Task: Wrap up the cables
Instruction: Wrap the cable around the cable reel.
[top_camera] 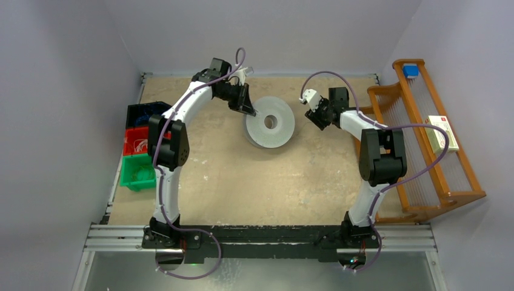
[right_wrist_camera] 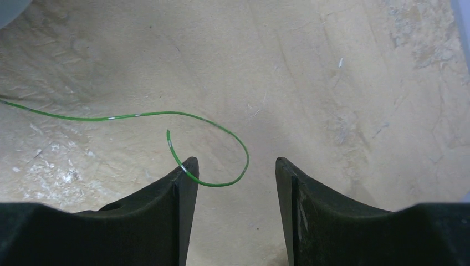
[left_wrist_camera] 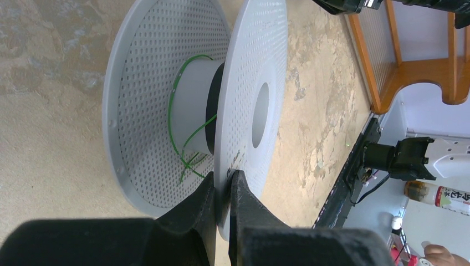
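Left gripper [left_wrist_camera: 223,182], foreground of its wrist view: jaws clenched on the rim of the grey spool [left_wrist_camera: 258,61]. The green cable [left_wrist_camera: 173,102] loops loosely round the hub. Right gripper [right_wrist_camera: 235,166]: jaws released, with the cable's free end curling at frame centre. Only the overhead view shows the coloured bins [top_camera: 140,154] at left. The label on the box [top_camera: 441,132] is unreadable.

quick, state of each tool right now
left tool: shut on the rim of the spool.
right tool: open, nothing clamped; the green cable loops close by it.
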Controlling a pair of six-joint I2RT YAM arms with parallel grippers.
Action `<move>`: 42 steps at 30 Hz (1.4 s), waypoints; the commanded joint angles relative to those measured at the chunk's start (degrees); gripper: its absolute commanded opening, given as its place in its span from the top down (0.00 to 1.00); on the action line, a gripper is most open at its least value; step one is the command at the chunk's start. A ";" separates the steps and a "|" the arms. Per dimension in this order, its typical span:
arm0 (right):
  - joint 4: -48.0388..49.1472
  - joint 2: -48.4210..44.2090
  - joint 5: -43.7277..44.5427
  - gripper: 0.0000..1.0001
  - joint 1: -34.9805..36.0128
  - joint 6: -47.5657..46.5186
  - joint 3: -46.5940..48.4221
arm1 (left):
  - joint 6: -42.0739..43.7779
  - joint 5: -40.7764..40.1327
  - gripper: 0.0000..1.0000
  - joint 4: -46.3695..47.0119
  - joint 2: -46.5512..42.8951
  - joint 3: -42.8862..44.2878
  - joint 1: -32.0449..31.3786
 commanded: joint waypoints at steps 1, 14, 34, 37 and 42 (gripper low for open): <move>4.47 -1.91 0.00 0.44 0.02 -1.59 -0.99 | 5.48 -9.75 1.00 0.62 0.50 -1.40 -0.33; 0.63 0.25 -6.18 1.00 -0.04 -1.28 1.87 | 7.53 -10.67 1.00 -1.78 1.28 0.89 -0.94; -4.99 -1.18 -28.38 1.00 0.04 35.84 29.64 | 4.46 -33.20 1.00 -3.49 -5.04 3.41 -8.06; -5.70 -0.88 -32.81 1.00 0.54 37.08 29.92 | 2.25 -37.60 1.00 -3.39 -5.63 3.79 -10.87; -4.92 -0.57 -37.35 1.00 1.29 39.49 29.59 | -2.46 -43.77 1.00 -4.18 -5.53 7.25 -14.13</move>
